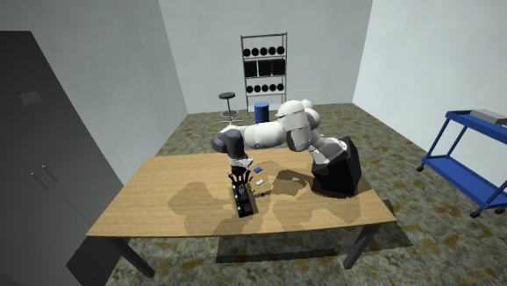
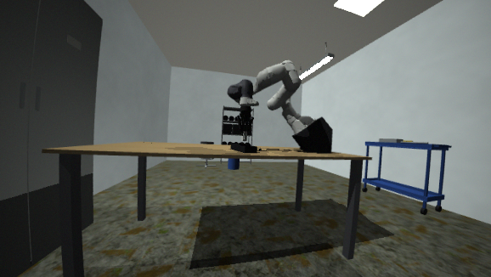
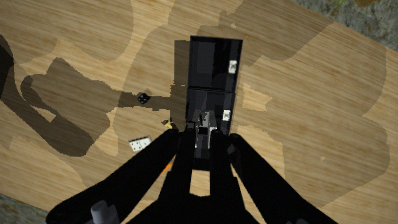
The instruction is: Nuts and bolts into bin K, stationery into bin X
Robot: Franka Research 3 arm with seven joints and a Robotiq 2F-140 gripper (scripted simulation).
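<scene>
Three black bins stand end to end on the wooden table. Each has a small white label that is too small to read. My gripper hangs right above the bins and is shut on a small grey metal fastener, a bolt or a nut. A white domino, a black die, a small yellow piece and an orange stick, half hidden by my finger, lie on the table beside the bins. A blue eraser lies farther back.
The robot's black base stands at the table's back right. A blue cart stands off to the right on the floor. A dark cabinet stands to the left of the table.
</scene>
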